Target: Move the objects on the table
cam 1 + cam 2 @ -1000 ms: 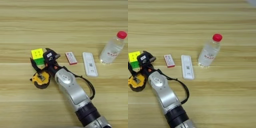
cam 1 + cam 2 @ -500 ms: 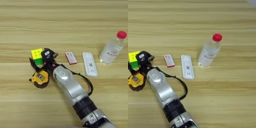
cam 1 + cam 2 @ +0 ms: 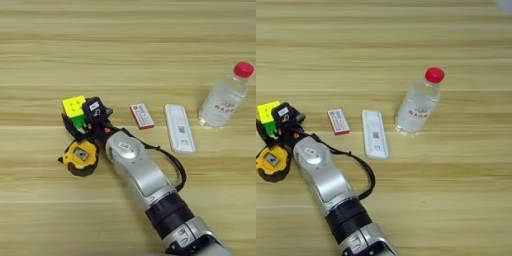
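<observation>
1. Container: a clear plastic bottle [image 3: 223, 95] with a red cap [image 3: 243, 69] stands at the right side of the table [image 3: 125, 45]. It leans toward the upper right in the view. Its contents look clear; the fill level cannot be determined.
2. No other container is present. A flat white test cassette [image 3: 179, 128] lies lengthwise just left of the bottle, apart from it.
3. The red-and-white packet [image 3: 142, 116] lies flat between the cassette and the gripper, touching neither.
4. The right arm [image 3: 142, 172] enters from the bottom edge and extends up and to the left. A black cable [image 3: 172, 160] loops along its right side.
5. The right gripper [image 3: 81, 120] is at the puzzle cube [image 3: 74, 107]. One black finger sits on the cube's right side, the other at its lower left, so the cube sits between them. The fingers are still partly open and closing.
6. The cube is at centre-left of the table, yellow face up, green face toward the camera.
7. The tape measure [image 3: 80, 157] lies flat just below the cube and gripper, immediately left of the silver forearm. Contact with the forearm cannot be determined.
</observation>
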Controlling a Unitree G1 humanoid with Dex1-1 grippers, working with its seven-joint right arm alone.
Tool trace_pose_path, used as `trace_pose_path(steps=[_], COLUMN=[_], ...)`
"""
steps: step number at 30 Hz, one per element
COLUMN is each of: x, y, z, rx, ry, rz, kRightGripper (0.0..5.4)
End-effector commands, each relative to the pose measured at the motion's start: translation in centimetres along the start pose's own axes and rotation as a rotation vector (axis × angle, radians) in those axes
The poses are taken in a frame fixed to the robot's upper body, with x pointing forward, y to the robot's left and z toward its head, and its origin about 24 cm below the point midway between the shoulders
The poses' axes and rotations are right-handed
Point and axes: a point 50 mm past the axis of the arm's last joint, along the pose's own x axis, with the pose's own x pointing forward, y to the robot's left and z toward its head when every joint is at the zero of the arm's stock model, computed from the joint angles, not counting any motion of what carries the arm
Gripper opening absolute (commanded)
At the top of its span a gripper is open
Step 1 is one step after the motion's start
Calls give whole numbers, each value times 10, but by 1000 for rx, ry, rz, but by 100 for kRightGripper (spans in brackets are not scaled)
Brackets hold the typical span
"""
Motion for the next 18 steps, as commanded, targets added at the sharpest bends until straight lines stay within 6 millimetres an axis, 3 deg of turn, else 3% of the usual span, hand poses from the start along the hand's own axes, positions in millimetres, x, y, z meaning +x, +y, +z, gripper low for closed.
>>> trace_pose_path(steps=[1,5,10,18], x=[13,13,13,7], y=[13,13,13,-13], z=[34,34,35,52], rx=[22,22,22,-10], ry=[-126,-126,-127,-197], rz=[28,28,28,-69], kRightGripper=[370,333,333,333])
